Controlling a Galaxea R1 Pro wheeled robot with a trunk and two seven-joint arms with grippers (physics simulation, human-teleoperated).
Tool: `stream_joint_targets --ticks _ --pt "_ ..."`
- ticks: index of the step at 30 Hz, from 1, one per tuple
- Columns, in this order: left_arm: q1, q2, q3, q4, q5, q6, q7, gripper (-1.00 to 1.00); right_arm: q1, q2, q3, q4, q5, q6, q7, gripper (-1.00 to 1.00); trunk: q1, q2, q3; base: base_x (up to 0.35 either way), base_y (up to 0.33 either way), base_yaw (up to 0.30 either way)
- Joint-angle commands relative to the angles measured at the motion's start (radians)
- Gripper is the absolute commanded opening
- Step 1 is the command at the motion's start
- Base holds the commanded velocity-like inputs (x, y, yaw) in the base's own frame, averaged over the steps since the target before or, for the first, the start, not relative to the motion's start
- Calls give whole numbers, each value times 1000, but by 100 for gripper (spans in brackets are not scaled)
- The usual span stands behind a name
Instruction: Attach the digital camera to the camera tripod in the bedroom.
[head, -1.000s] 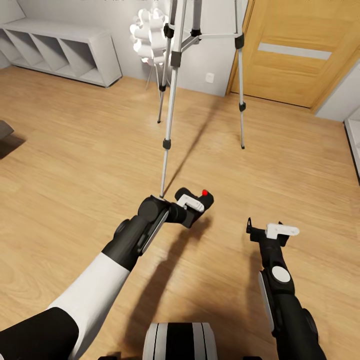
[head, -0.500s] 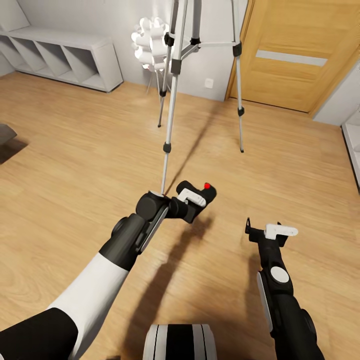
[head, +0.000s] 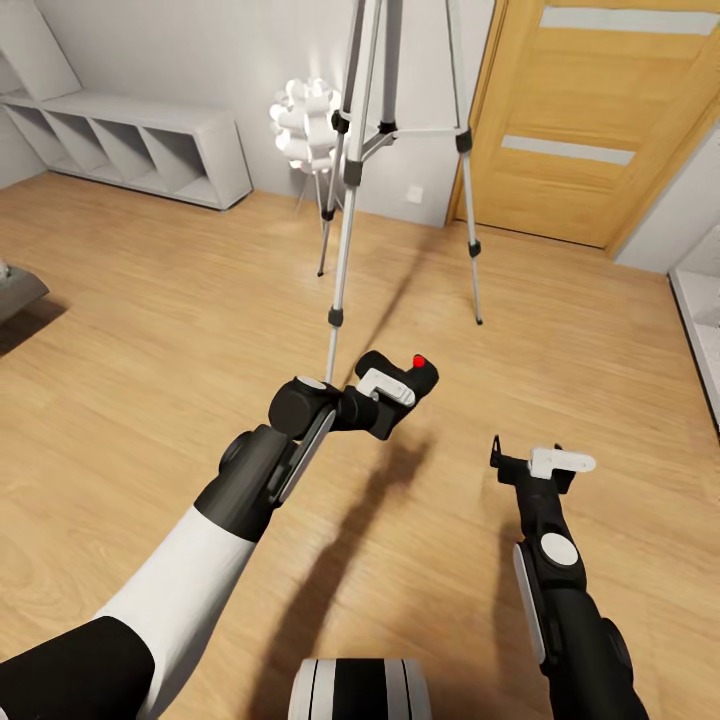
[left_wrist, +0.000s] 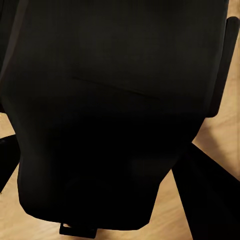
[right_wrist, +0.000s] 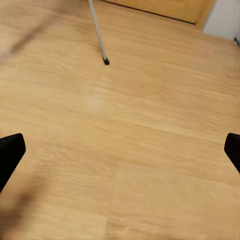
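Observation:
The digital camera (head: 405, 378) is small and black with a round red button on top. My left gripper (head: 392, 388) is shut on it and holds it above the wood floor, just in front of the near leg of the camera tripod (head: 345, 170). The tripod's three silver legs stand ahead of me; its head is cut off by the frame's top. In the left wrist view the camera's black body (left_wrist: 115, 105) is pressed close to the lens. My right gripper (head: 528, 462) hangs open and empty at the right; one tripod leg's foot (right_wrist: 106, 61) shows beyond it.
A white bulbous floor lamp (head: 305, 112) stands behind the tripod. A low white open shelf (head: 130, 150) runs along the left wall. A wooden door (head: 590, 120) is at the back right. Light wood floor (head: 150, 330) lies open to the left and right.
The head view has tilted up, showing more of the door and tripod. My left gripper has lifted the camera slightly toward the tripod. The right arm has held still.

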Motion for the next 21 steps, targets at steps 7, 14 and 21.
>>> stream_joint_targets --ticks 7,14,21 --pt "1 0 0 2 -3 4 -8 -100 0 2 0 0 10 7 -2 100 -27 49 33 0 0 0" --pt "2 0 -1 8 -3 3 -8 -100 0 2 0 0 10 7 -2 100 -54 98 66 0 0 0" --pt "4 0 -1 16 -3 1 -9 -100 0 2 0 1 11 7 -2 100 -81 147 99 0 0 0"
